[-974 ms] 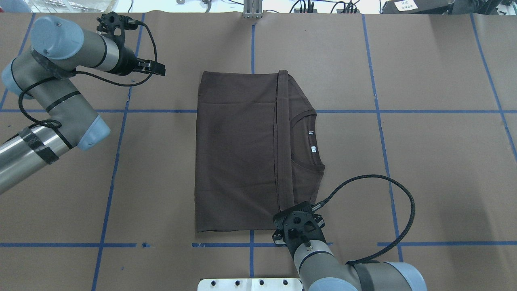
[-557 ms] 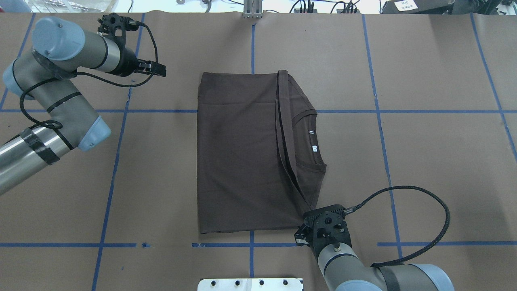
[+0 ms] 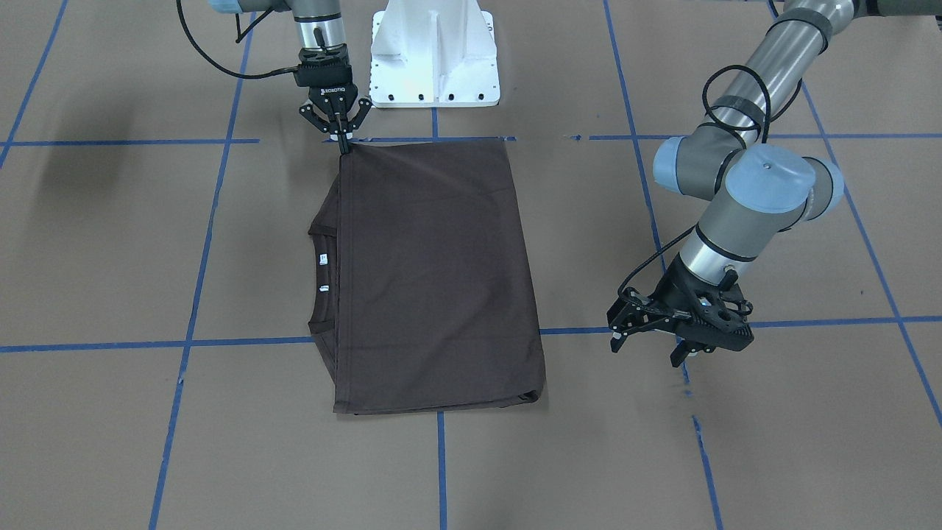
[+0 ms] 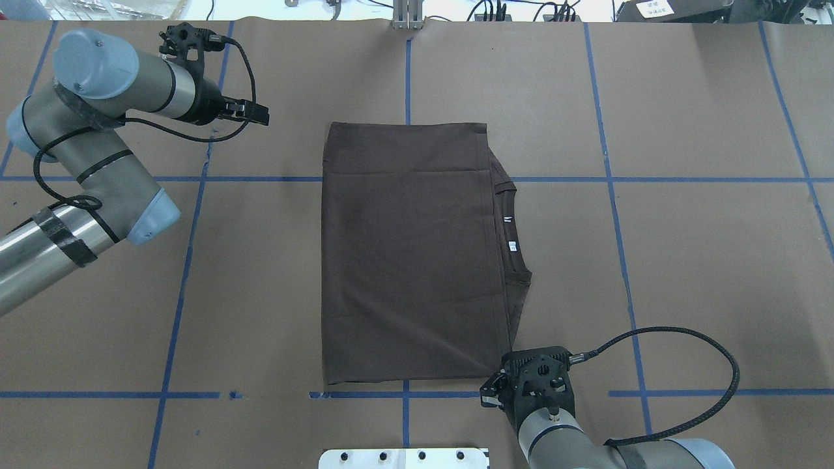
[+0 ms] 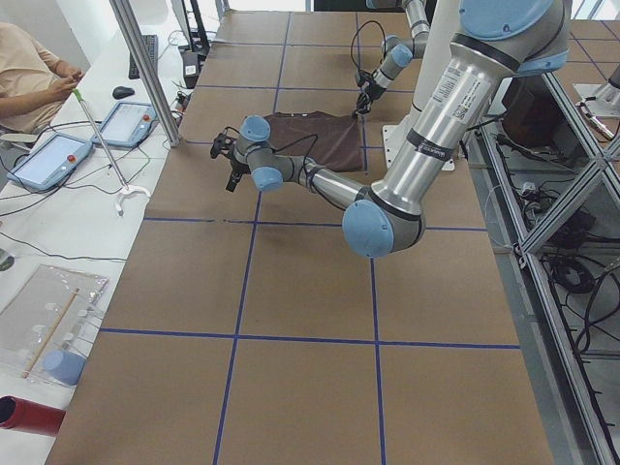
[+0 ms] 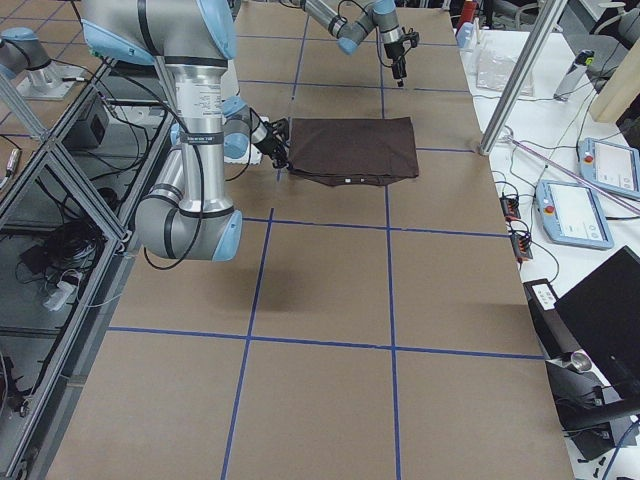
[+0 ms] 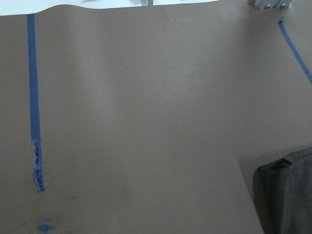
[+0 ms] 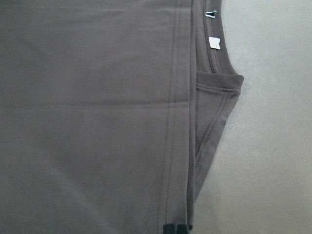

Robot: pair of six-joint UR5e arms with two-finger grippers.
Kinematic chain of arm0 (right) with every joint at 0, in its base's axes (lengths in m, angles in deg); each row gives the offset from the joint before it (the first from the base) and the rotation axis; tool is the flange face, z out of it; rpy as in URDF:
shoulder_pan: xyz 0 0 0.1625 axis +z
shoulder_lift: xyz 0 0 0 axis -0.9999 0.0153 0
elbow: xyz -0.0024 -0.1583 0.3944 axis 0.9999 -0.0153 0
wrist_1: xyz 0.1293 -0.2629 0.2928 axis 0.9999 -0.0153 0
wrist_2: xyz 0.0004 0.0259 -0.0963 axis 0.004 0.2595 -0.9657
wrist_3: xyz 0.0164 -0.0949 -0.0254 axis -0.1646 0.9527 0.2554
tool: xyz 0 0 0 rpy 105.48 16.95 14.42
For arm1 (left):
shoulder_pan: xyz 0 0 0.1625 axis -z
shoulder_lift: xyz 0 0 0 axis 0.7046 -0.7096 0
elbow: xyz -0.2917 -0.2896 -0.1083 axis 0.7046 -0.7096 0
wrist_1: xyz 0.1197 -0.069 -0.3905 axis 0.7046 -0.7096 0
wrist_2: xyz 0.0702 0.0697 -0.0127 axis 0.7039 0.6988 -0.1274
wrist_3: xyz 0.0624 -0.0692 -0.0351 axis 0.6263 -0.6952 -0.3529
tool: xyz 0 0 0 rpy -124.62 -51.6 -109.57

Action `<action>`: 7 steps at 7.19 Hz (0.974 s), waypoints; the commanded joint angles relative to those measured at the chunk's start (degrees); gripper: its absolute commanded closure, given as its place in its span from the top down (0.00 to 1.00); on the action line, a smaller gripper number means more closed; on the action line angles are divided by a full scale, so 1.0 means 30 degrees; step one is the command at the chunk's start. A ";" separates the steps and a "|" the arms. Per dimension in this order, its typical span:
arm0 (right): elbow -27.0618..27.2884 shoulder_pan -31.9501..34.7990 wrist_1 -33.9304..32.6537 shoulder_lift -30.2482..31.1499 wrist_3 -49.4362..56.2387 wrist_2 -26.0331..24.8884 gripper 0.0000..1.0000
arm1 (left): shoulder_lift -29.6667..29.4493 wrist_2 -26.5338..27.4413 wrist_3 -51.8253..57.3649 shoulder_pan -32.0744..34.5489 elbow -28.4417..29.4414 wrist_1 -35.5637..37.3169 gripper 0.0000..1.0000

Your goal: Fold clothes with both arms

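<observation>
The dark brown T-shirt (image 4: 410, 254) lies folded into a flat rectangle at the table's middle, also in the front view (image 3: 434, 272). Its collar with white tags (image 4: 509, 231) peeks out along its right edge. My right gripper (image 3: 343, 147) is shut on the shirt's near right corner, pinching the top layer's hem; in the right wrist view the closed fingertips (image 8: 175, 228) sit on that edge. My left gripper (image 3: 644, 350) hangs open and empty above bare table, well left of the shirt, and also shows in the overhead view (image 4: 260, 116). The left wrist view shows only a shirt corner (image 7: 287, 195).
The white pedestal base (image 3: 434, 51) stands just in front of the shirt's near edge. Blue tape lines (image 4: 189, 260) grid the brown table cover. Cables and a bracket (image 4: 407, 16) line the far edge. An operator (image 5: 29, 68) and control pendants (image 5: 48, 160) are beyond it.
My right gripper has moved right and a little toward the base, drawing the top layer's hem over the collar area. The fold now covers more of the neckline. The left arm barely moved.
</observation>
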 commanded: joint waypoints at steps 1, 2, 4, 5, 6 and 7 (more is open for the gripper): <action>0.0377 0.0021 0.0000 -0.0015 -0.0056 0.0116 1.00 | 0.0000 0.0000 -0.0257 -0.0024 -0.0054 -0.0010 1.00; 0.1193 0.0137 0.0000 -0.0074 0.0090 0.0581 1.00 | -0.0029 -0.0029 -0.0840 -0.0082 -0.0170 -0.0010 1.00; 0.2164 0.1451 0.1978 -0.0017 -0.0229 0.2509 1.00 | -0.0029 0.0058 -0.3147 -0.1160 -0.1306 0.0019 1.00; 0.2168 0.1689 0.4022 0.0013 -0.0927 0.2606 1.00 | 0.0551 0.0117 -0.4523 -0.2210 -0.2590 0.0049 1.00; 0.2168 0.1981 0.4420 -0.0016 -0.2442 0.2607 1.00 | 0.1949 0.0668 -0.6596 -0.3584 -0.4865 0.0049 1.00; 0.2168 0.2332 0.4395 -0.0016 -0.3704 0.2607 1.00 | 0.3558 0.1892 -0.8937 -0.5570 -0.7411 0.0049 1.00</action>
